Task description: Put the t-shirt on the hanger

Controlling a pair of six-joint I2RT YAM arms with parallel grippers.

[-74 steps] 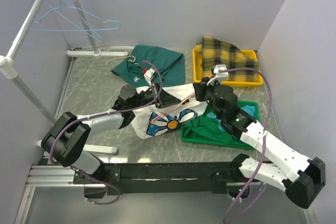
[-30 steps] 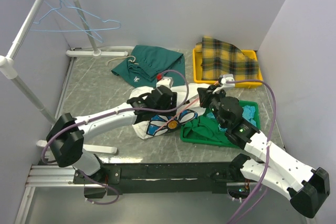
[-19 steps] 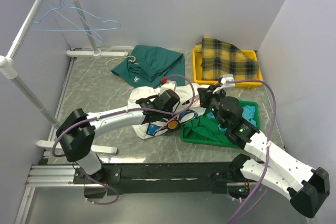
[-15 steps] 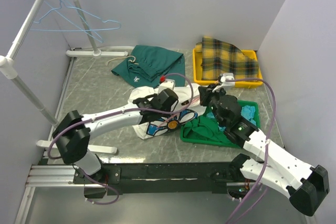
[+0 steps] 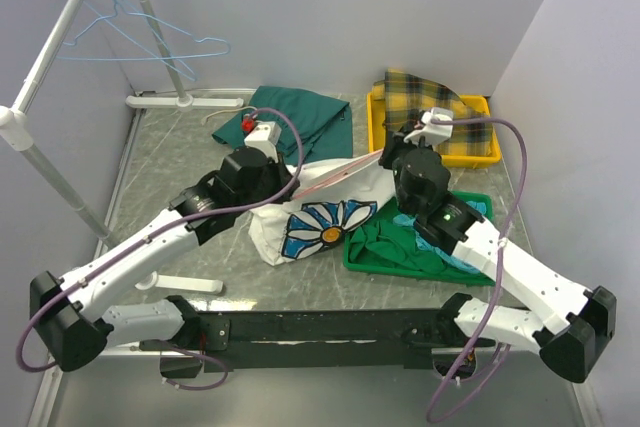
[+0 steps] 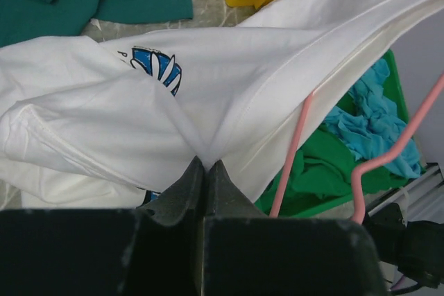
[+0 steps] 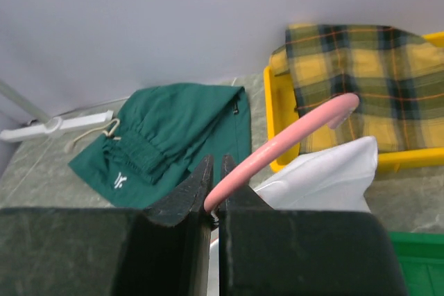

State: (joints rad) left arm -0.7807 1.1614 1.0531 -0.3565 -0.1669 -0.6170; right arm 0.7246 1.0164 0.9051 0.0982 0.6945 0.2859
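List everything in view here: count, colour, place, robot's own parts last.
t-shirt: one, white with flower print, mid-table, edge lifted
hanger: one, pink, partly hidden by t-shirt
green garment: one, dark green, far side
yellow tray: one, yellow, far right
plaid cloth: one, yellow-and-dark, in yellow tray
green tray: one, green, near right
green cloth: one, green, in green tray
teal cloth: one, teal, in green tray
wire hangers: at least two, light blue, on rack
rack: one, white, far left
left hand: one, black, shut on t-shirt
right hand: one, black, shut on hanger
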